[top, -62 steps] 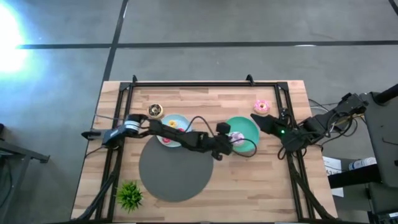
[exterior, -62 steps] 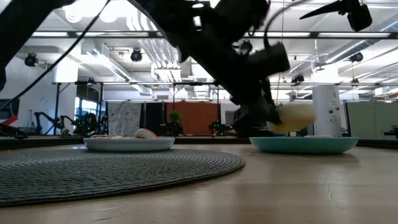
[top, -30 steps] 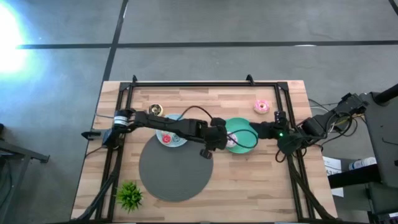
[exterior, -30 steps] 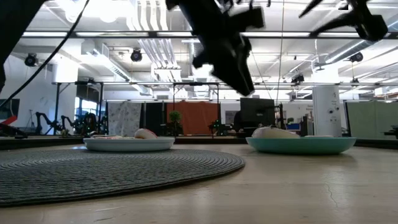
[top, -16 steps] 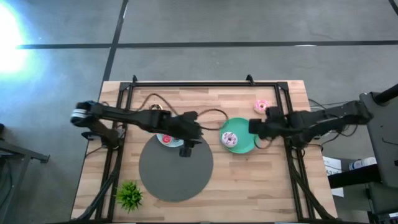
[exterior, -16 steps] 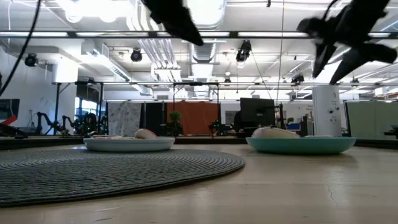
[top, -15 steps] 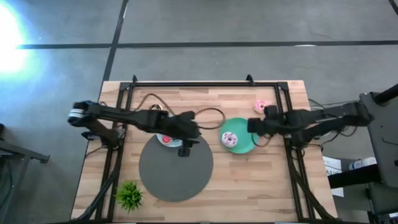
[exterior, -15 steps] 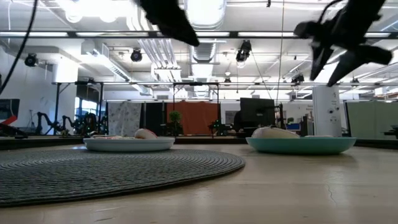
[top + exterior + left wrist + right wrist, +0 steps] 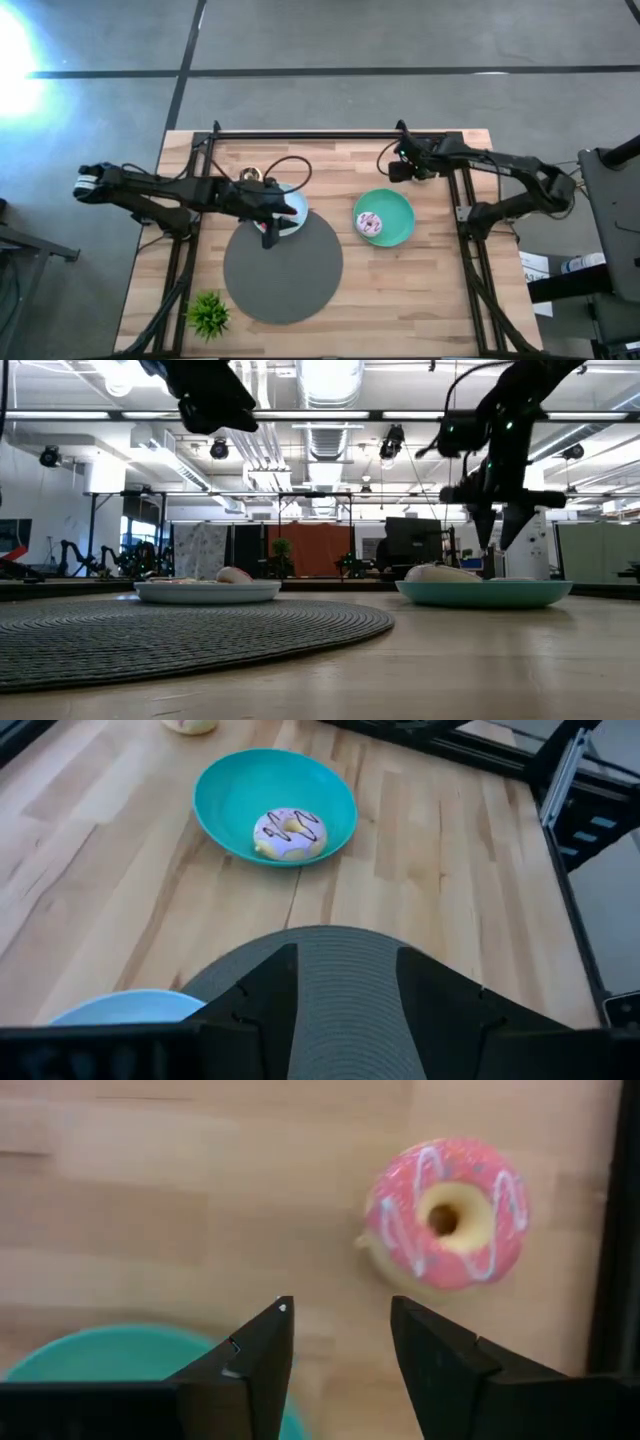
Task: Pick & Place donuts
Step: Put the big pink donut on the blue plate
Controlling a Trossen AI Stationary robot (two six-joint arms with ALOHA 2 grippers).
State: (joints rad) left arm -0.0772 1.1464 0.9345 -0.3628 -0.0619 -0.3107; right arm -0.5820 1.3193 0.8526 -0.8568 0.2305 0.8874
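Observation:
A pink-iced donut (image 9: 447, 1215) lies flat on the bare wood near the table's far right. My right gripper (image 9: 338, 1305) hangs open above the wood just beside it, between it and the green plate (image 9: 398, 210); in the high view my right arm hides this donut. A pale-iced donut (image 9: 290, 830) lies on the green plate. My left gripper (image 9: 345, 955) stands open and high over the near edge of the light blue plate (image 9: 293, 203), where the plate meets the grey mat (image 9: 285, 270). A brown donut (image 9: 250, 178) lies beyond the blue plate.
A small green plant (image 9: 208, 313) stands at the near left corner. A black frame (image 9: 330, 133) runs along the far edge and both sides of the table. In the low view a donut (image 9: 234, 574) shows on the blue plate (image 9: 207, 591).
My left gripper has drawn back from beside the green plate toward the table's left and risen, and now stands over the blue plate. My right gripper has swung from the table's right side toward the far edge, to the pink donut, and now points down.

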